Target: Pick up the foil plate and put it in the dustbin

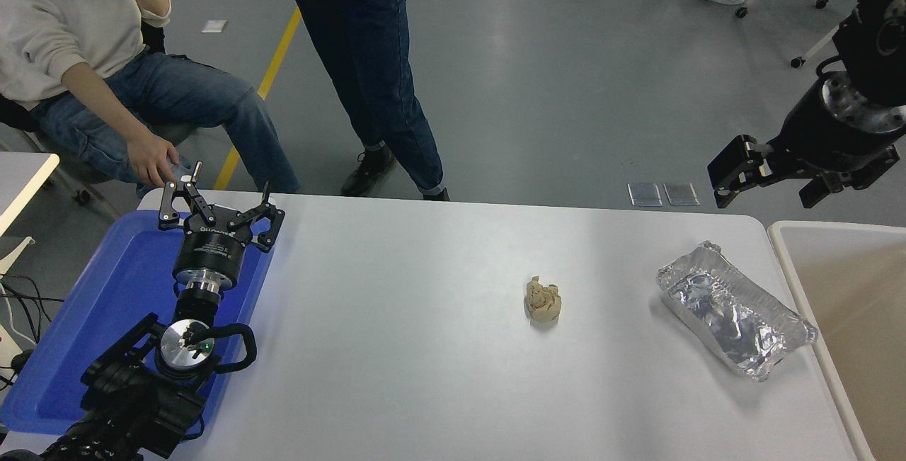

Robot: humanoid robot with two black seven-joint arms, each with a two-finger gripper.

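- Head view: the foil plate (736, 319) lies on the white counter (396, 376) near its right end, set at a slant, with its far narrow end pointing up-left and its near end down-right, just beside the counter's right edge.
- The foil is crinkled and shiny, with a shallow rim all around; nothing touches it.
- The dustbin (800, 284) stands just past the counter's right edge, with a pale cream rim and a beige inside; only its left part shows, and the plate's near corner lies close to that rim without entering the bin.
- The right gripper (768, 181) hangs in the air at the picture's right edge, above and beyond the counter's far right corner, well apart from the plate. Its jaws are spread and hold nothing.
- The left gripper (216, 199) is parked at the lower left, over the far end of a flat blue tray (106, 298) that sits on the counter's left end. Its jaws are released and empty, pointing away from the camera.
- A small crumpled tan paper wad (543, 300) sits on the counter to the left of the plate, apart from it.
- At the far side a seated person (85, 57) in a pale top and jeans rests a hand (152, 161) near the counter's far left corner, and a standing person (368, 57) in dark jeans is just beyond the far edge.
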